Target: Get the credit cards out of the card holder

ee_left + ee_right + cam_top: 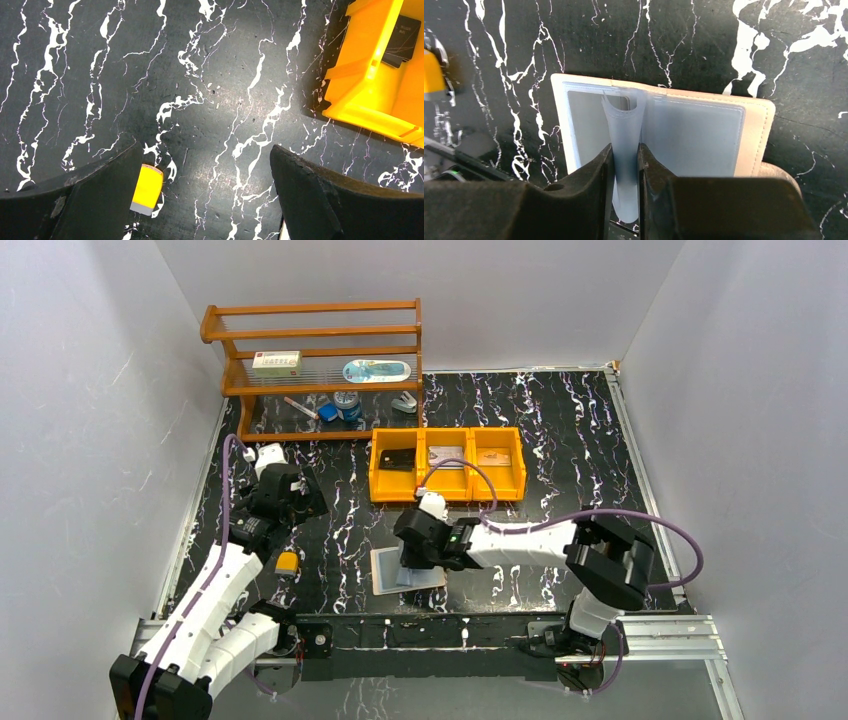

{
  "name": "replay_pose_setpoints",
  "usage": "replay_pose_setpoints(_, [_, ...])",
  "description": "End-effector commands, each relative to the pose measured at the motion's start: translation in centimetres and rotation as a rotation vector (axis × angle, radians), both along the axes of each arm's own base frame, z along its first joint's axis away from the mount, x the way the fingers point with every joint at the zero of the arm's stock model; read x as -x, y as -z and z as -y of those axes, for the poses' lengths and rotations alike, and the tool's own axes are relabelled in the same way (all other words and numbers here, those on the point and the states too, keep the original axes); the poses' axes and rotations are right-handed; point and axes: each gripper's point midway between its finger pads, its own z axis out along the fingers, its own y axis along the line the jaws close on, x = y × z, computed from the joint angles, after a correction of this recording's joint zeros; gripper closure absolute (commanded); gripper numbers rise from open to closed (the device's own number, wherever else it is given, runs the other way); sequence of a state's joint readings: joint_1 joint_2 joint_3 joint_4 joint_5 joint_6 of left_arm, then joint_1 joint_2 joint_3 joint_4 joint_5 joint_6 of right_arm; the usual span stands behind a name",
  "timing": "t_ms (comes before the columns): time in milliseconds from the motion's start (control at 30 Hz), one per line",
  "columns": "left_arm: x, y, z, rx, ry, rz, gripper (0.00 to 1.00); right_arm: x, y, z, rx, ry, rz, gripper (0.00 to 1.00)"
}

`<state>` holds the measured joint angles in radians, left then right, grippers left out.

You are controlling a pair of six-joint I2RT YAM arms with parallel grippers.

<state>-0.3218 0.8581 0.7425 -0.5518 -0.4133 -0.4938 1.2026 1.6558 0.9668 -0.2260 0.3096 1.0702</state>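
Note:
The tan card holder (755,134) lies spread open on the table, its bluish-clear sleeves facing up; it also shows in the top view (385,572). My right gripper (625,152) is shut on one plastic sleeve (624,120), which stands up curled between the jaws. I cannot tell whether a card is inside the sleeves. A black card (397,458), a grey-silver card (446,454) and a brownish card (493,456) lie in the orange tray (447,487). My left gripper (205,167) is open and empty over bare table, left of the tray (362,90).
A small yellow block (146,189) lies by my left finger, also seen in the top view (287,563). A wooden shelf (315,350) with small items stands at the back left. White walls enclose the table.

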Motion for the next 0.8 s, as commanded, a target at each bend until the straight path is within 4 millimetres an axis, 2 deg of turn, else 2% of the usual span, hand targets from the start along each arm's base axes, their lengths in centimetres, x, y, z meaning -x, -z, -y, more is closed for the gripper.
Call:
replay_pose_setpoints(0, [0.0,-0.1,0.4,0.009,0.025,-0.01,0.02,-0.5,-1.6,-0.9,-0.214,0.012,-0.051,0.71])
replay_pose_setpoints(67, [-0.1,-0.1,1.2,0.033,0.066,-0.016,0.02,-0.7,-1.4,-0.4,-0.274,0.025,-0.079,0.69])
replay_pose_setpoints(133, [-0.1,-0.1,2.8,0.082,0.156,-0.023,0.02,-0.7,-1.3,-0.1,-0.325,0.031,-0.104,0.68])
replay_pose_setpoints(233, [0.6,-0.4,7.5,0.256,0.365,-0.023,0.03,-0.9,-0.9,0.5,-0.38,0.04,-0.131,0.68])
replay_pose_setpoints(333, [2.2,-1.6,13.2,0.527,0.593,-0.005,0.11,-1.0,-0.3,1.2,-0.391,0.054,-0.153,0.68])
replay_pose_setpoints(400, [3.4,-2.4,15.8,0.677,0.704,-0.005,0.14,-1.1,-0.2,1.5,-0.41,0.061,-0.153,0.68])
replay_pose_setpoints(467, [4.4,-3.1,17.4,0.78,0.792,-0.024,0.17,-1.0,-0.2,1.9,-0.432,0.069,-0.157,0.68])
replay_pose_setpoints(533, [4.8,-2.8,18.3,0.822,0.832,-0.066,0.17,-1.0,-0.1,2.2,-0.454,0.077,-0.16,0.68])
replay_pose_setpoints(767, [6.8,1.0,21.6,0.788,0.898,-0.242,0.13,-0.8,0.8,2.7,-0.475,0.103,-0.198,0.65])
